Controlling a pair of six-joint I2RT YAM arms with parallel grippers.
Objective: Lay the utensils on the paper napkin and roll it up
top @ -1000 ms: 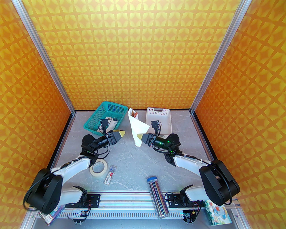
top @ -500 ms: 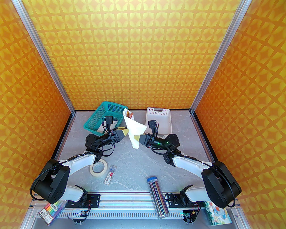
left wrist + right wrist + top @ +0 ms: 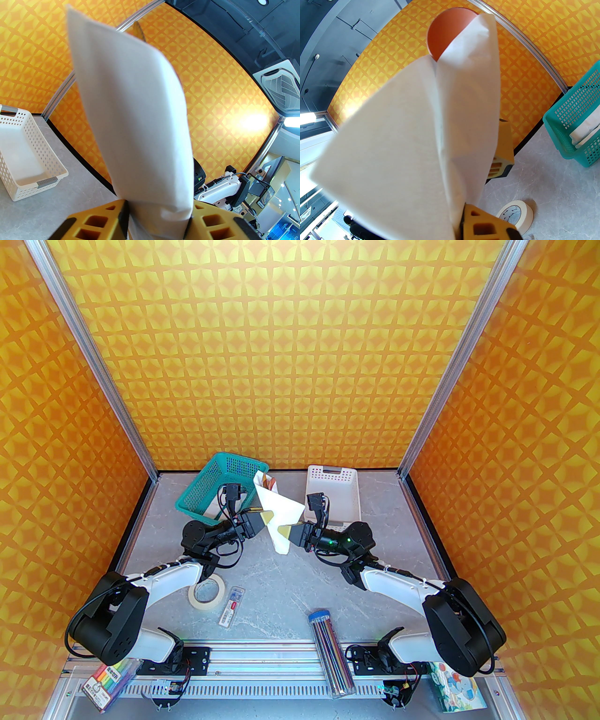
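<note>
From above, the paper napkin [image 3: 280, 511] is wrapped in a loose cone round the utensils [image 3: 268, 481] and hangs over the desk [image 3: 281, 582] at mid-frame. The right claw [image 3: 287, 531] pinches its lower end. The left claw [image 3: 265, 518], spread and apart a second ago, has come in against it.

In the left wrist view, the napkin fills the gap at the bottom and both pads seem to pinch it.

In the right wrist view, the spoon [image 3: 450, 28] pokes out at top centre. With two holds, the roll can likely be tightened.
</note>
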